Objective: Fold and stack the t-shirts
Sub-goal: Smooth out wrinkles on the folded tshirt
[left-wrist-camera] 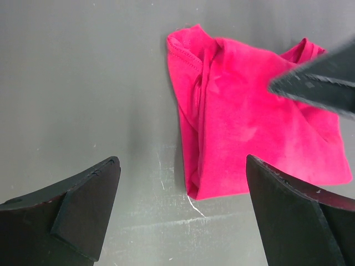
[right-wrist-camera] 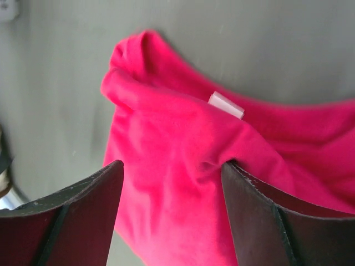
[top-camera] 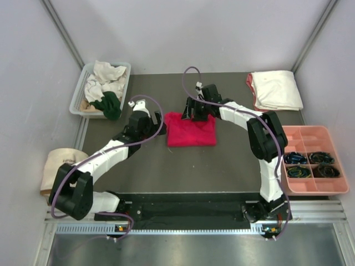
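A crimson-red t-shirt (top-camera: 191, 132) lies folded into a rough rectangle at the table's middle. In the right wrist view its white neck label (right-wrist-camera: 226, 105) shows on a bunched far edge. My right gripper (top-camera: 195, 115) is down on that far edge, open (right-wrist-camera: 172, 166), with its fingers either side of a raised fold; the right fingertip (right-wrist-camera: 236, 174) presses into the cloth. My left gripper (top-camera: 151, 119) hovers just left of the shirt, open wide (left-wrist-camera: 182, 166) over the shirt's near-left corner (left-wrist-camera: 211, 183), holding nothing. A cream-white t-shirt (top-camera: 275, 90) lies folded at the back right.
A clear bin (top-camera: 77, 97) at the back left holds crumpled white and dark green shirts (top-camera: 108, 104). A pink divided tray (top-camera: 310, 136) with coiled items stands at the right edge. A round beige bag (top-camera: 58, 166) sits off the table's left side.
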`<state>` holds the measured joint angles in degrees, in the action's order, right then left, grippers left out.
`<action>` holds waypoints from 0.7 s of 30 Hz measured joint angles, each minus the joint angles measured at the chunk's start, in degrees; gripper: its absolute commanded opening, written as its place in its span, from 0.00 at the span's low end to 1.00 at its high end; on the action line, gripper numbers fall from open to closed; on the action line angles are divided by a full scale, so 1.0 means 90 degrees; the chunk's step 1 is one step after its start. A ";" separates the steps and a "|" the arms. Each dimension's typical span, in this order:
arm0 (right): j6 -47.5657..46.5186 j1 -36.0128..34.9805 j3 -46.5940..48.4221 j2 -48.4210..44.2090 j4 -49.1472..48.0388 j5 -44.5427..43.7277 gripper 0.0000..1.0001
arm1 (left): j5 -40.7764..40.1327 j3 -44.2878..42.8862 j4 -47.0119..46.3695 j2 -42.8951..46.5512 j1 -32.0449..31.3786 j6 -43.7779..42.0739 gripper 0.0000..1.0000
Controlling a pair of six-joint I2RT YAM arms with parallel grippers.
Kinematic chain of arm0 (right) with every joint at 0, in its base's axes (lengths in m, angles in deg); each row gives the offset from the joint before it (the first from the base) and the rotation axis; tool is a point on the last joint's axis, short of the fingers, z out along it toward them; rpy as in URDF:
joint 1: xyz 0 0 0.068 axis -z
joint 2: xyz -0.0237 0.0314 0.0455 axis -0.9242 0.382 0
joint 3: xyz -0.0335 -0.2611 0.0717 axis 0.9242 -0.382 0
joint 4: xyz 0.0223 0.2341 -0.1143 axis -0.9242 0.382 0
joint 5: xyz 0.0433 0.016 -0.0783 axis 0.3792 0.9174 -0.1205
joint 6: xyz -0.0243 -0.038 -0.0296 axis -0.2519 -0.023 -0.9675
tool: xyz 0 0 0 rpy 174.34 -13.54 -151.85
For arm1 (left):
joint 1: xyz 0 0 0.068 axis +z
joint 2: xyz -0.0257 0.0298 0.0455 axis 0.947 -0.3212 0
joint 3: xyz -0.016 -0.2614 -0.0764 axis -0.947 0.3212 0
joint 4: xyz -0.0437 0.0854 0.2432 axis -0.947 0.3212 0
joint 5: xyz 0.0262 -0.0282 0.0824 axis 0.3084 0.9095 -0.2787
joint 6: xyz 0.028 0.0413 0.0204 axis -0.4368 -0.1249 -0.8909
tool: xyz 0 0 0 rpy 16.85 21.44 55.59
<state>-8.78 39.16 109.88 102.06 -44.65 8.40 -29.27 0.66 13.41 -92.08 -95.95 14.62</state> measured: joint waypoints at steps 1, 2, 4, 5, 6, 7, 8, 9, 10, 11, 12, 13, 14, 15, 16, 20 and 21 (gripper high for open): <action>-0.0061 0.0000 0.0211 0.0151 0.0083 -0.0056 0.71 | 0.0000 0.0015 0.0000 0.0032 0.0000 0.0000 0.99; -0.0114 0.0000 0.0442 0.0313 0.0170 -0.0107 0.71 | -0.0002 0.0036 0.0007 0.0083 0.0000 0.0000 0.99; -0.0228 0.0002 0.0835 0.0583 0.0308 -0.0209 0.71 | -0.0005 0.0080 0.0073 0.0185 0.0000 0.0002 0.99; -0.0282 0.0007 0.1076 0.0743 0.0430 -0.0260 0.71 | -0.0005 0.0097 0.0114 0.0228 0.0000 0.0002 0.99; -0.0352 0.0007 0.1319 0.0891 0.0520 -0.0335 0.71 | -0.0007 0.0104 0.0141 0.0260 0.0000 0.0002 0.99; -0.0420 0.0010 0.1540 0.1020 0.0595 -0.0430 0.71 | -0.0005 0.0119 0.0153 0.0296 0.0000 0.0005 0.99; -0.0488 0.0019 0.1732 0.1129 0.0673 -0.0539 0.71 | -0.0007 0.0126 0.0168 0.0316 0.0000 0.0007 0.99; -0.0566 0.0024 0.1882 0.1195 0.0731 -0.0668 0.72 | -0.0007 0.0134 0.0197 0.0350 0.0000 0.0010 0.99; -0.0636 0.0036 0.2001 0.1226 0.0797 -0.0818 0.72 | -0.0007 0.0134 0.0236 0.0376 0.0000 0.0017 0.99; -0.0685 0.0044 0.2059 0.1231 0.0823 -0.0940 0.72 | -0.0005 0.0134 0.0257 0.0396 0.0000 0.0019 0.99; -0.0765 0.0049 0.2081 0.1200 0.0826 -0.1105 0.72 | 0.0000 0.0134 0.0291 0.0423 0.0000 0.0019 0.99; -0.0804 0.0056 0.2069 0.1156 0.0828 -0.1222 0.72 | 0.0000 0.0136 0.0306 0.0437 0.0000 0.0019 0.99; -0.0850 0.0068 0.2030 0.1093 0.0818 -0.1355 0.72 | 0.0002 0.0136 0.0316 0.0454 0.0000 0.0019 0.99; -0.0891 0.0080 0.1887 0.0959 0.0753 -0.1486 0.72 | 0.0007 0.0136 0.0323 0.0466 0.0000 0.0019 0.99; -0.0930 0.0092 0.1647 0.0758 0.0716 -0.1613 0.72 | 0.0017 0.0136 0.0328 0.0474 0.0000 0.0017 0.99; -0.0998 0.0126 0.0636 -0.0340 0.0719 -0.1996 0.73 | 0.0117 0.0131 0.0323 0.0461 0.0000 0.0005 0.99; -0.0996 0.0129 0.0447 -0.0593 0.0709 -0.2030 0.73 | 0.0182 0.0109 0.0321 0.0432 0.0000 0.0000 0.99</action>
<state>-17.74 40.32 113.90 96.72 -38.27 -9.87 -27.63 1.65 16.30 -88.19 -95.95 14.62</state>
